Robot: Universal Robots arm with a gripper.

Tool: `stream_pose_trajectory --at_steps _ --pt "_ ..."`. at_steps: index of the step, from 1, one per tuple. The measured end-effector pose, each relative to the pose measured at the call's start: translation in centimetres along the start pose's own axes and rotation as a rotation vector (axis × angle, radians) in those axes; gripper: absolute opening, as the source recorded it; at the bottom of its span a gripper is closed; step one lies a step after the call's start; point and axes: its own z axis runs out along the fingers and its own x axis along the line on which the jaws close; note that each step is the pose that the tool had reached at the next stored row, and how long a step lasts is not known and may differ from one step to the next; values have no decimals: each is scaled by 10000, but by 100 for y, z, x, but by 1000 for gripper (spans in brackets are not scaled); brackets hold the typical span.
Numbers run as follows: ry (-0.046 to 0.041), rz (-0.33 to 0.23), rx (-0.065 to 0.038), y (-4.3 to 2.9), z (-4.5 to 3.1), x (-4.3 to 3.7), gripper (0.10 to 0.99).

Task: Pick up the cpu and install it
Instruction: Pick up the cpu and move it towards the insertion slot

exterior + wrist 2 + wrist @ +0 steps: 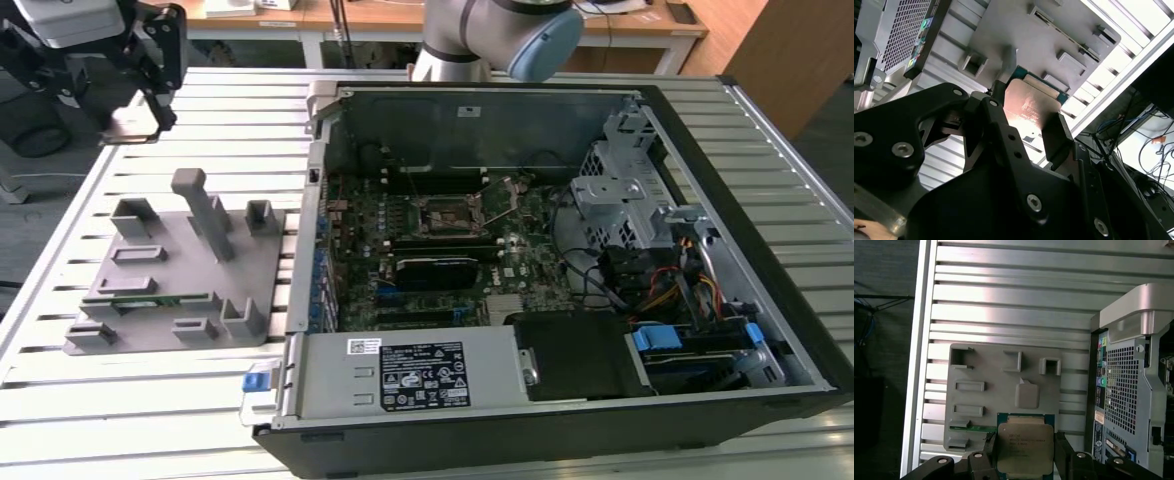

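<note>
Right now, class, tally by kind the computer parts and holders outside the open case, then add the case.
Silvery-grey square cpu chip: 1
Narrow green memory stick: 1
Grey plastic fixture plate: 1
Open black computer case: 1
Total: 4

Exterior view: you look down from high and well back, slantwise over the slatted table [134,400], open computer case [534,445] and grey holder [174,290].
First wrist view: you face straight down past the gripper [1026,452] onto that holder.
Second wrist view: you sit close behind the gripper, looking along it.
Shared: all three see the holder; both wrist views see the cpu [1024,440].
</note>
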Motion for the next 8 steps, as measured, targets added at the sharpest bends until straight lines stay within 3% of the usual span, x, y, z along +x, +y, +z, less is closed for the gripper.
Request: stream_pose_trajectory --at_steps 8 --pt "1 0 0 -6 -3 -111 541"
